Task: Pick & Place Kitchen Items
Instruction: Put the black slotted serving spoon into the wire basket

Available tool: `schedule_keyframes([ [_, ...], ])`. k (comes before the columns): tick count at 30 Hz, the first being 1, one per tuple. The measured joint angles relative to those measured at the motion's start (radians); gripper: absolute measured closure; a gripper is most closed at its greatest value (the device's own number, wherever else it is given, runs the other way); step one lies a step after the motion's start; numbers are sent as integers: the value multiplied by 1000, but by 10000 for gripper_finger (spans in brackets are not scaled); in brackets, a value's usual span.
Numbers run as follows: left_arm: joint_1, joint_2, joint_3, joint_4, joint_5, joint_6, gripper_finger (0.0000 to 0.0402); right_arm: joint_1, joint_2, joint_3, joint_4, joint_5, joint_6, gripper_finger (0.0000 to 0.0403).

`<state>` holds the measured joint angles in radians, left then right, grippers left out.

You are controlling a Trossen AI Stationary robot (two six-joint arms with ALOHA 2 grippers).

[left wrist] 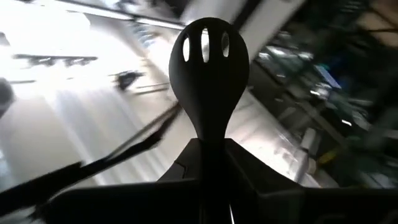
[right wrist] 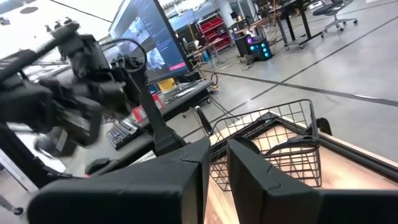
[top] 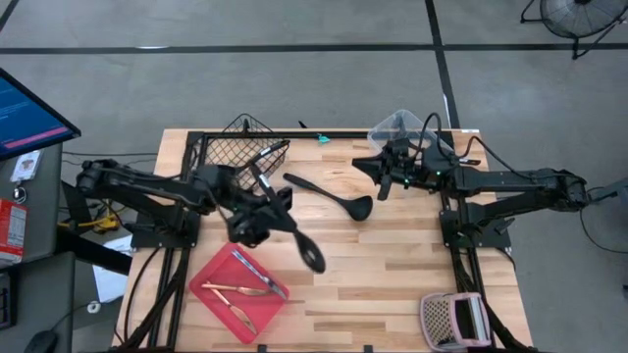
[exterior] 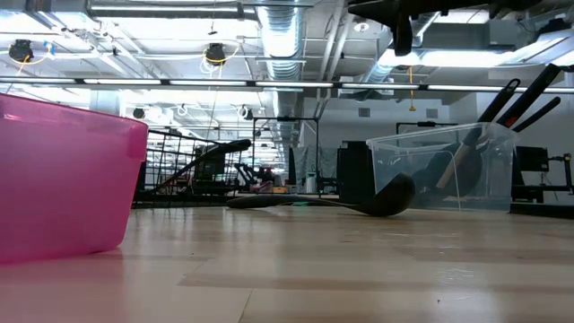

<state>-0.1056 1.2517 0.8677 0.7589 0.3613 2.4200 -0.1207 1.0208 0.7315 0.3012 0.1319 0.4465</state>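
My left gripper (top: 263,218) is clamped on a black slotted spoon (top: 312,253), its head hanging over the wood table (top: 392,275) just beside the red tray (top: 210,286) that holds slim cutlery (top: 257,273). A black ladle (top: 339,201) lies mid-table, well apart from me. My right gripper (top: 385,181) waits near the clear bin (top: 394,125) with its fingers almost together, holding nothing. The wire basket (top: 238,147) sits by the far edge.
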Motion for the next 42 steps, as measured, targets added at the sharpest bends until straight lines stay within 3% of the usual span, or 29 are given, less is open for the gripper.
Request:
schedule_keyframes([
  [14,-206,-91,179,27,125,-375,387,36,0,0,-6,-7,-51,351],
  [25,-431,-242,232,32,119,-946,386,35,0,0,-10,-8,-64,351],
  [31,-460,-309,232,36,69,-1073,386,35,0,0,-22,-8,-64,351],
  [34,-460,-330,232,36,-92,-1072,387,35,0,0,-29,-8,-64,351],
  [38,-425,-356,232,40,-472,-1031,387,35,0,0,-30,-8,-64,351],
  [42,-308,-362,232,37,-795,-1022,387,35,0,0,-31,-8,-60,351],
])
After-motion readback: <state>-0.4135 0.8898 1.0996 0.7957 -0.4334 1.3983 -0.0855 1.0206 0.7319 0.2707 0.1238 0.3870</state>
